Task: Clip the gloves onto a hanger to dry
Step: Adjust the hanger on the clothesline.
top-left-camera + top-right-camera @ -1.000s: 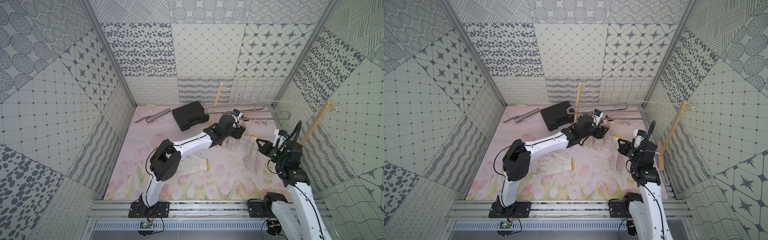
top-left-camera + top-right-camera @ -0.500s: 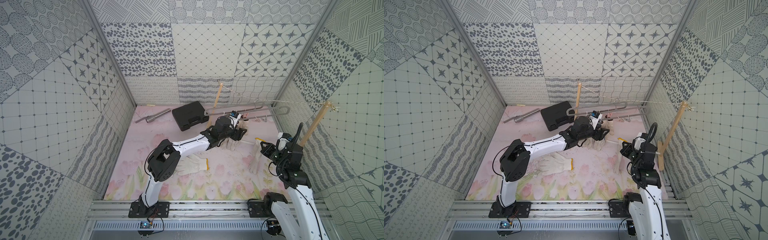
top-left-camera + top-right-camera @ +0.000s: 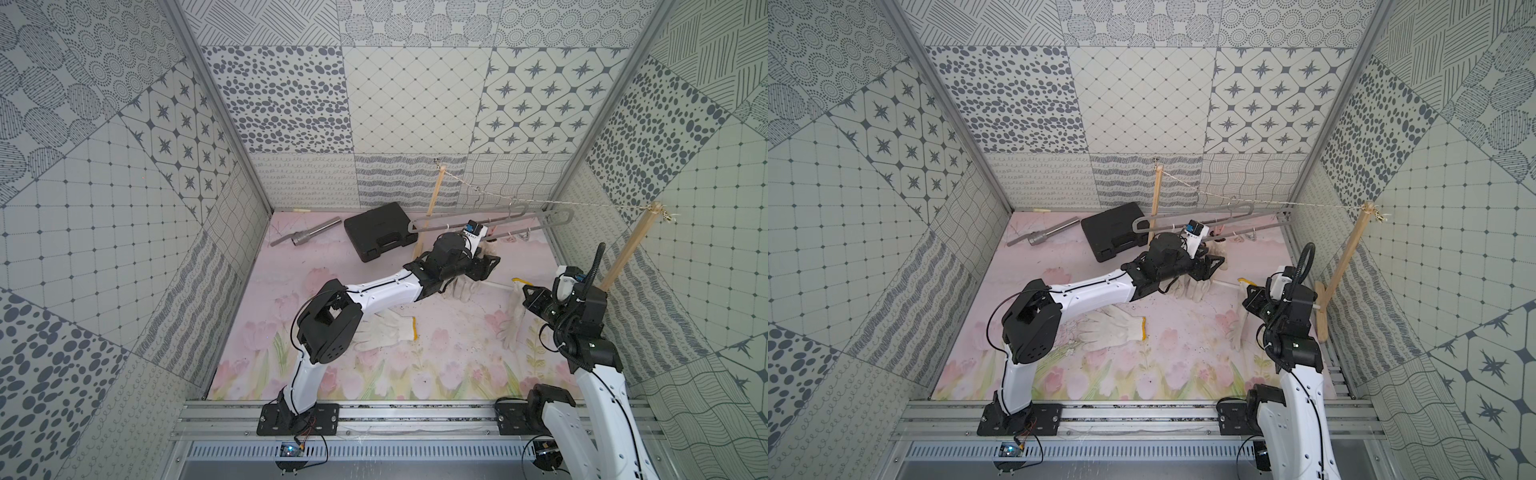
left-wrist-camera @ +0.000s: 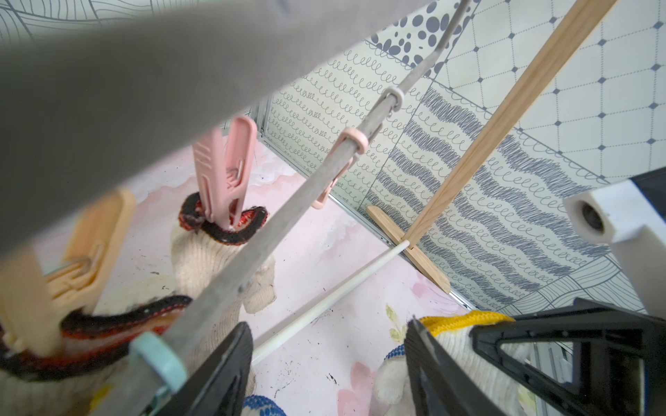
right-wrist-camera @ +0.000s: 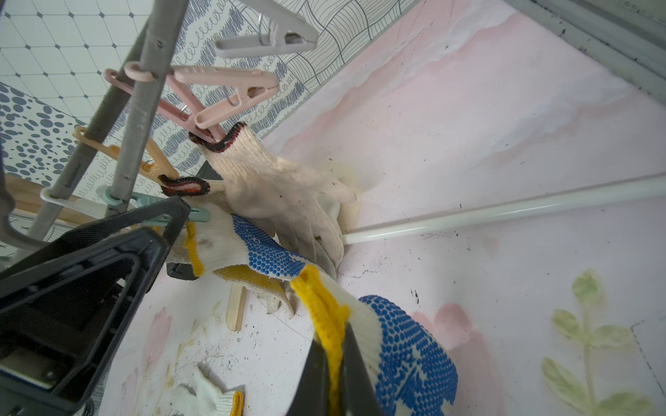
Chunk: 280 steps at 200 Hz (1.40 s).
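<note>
Right gripper (image 5: pixel 333 345) stays clamped on the yellow cuff of a blue-dotted glove (image 5: pixel 403 345) near the hanger (image 4: pixel 288 210) — its far end now higher than a second ago — left gripper (image 4: pixel 328 326) open beside a mint peg (image 4: pixel 158 356).

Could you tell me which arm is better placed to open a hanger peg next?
Probably left: the left end effector is open beside the hanger, while the right end effector is shut on a blue-dotted glove.
</note>
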Available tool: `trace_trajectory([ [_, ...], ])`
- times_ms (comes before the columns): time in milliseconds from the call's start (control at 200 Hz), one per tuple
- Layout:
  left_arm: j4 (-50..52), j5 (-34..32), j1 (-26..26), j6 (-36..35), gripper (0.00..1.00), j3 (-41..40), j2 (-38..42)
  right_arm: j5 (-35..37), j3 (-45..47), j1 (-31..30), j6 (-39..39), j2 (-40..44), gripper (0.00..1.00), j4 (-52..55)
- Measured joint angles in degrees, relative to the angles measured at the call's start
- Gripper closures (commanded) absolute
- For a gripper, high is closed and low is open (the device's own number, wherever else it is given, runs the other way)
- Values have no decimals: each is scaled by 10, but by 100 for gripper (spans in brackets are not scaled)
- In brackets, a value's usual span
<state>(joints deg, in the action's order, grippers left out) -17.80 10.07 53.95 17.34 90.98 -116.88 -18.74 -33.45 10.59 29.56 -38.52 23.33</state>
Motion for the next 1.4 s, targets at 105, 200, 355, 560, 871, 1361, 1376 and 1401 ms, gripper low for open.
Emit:
trace_trajectory([
  [105,-1,0,0,-1,32,-11,11,6,-13,0,1,-17,100,-17],
  [200,-1,0,0,-2,32,-27,26,15,-26,0,8,-43,100,-37],
  [355,-3,0,0,-5,32,-52,53,19,-42,0,28,-95,100,-87],
  [560,-10,0,-1,-12,31,-71,75,17,-50,0,55,-149,100,-166],
  [871,-13,1,-6,-15,31,-84,86,36,-64,-1,102,-239,100,-263],
  [1361,-13,2,-14,-29,31,-93,93,36,-78,-33,138,-320,100,-370],
  [1376,-13,2,-14,-29,31,-93,93,35,-78,-35,139,-320,100,-374],
  [1401,-13,2,-15,-29,31,-93,93,35,-78,-37,140,-320,100,-379],
])
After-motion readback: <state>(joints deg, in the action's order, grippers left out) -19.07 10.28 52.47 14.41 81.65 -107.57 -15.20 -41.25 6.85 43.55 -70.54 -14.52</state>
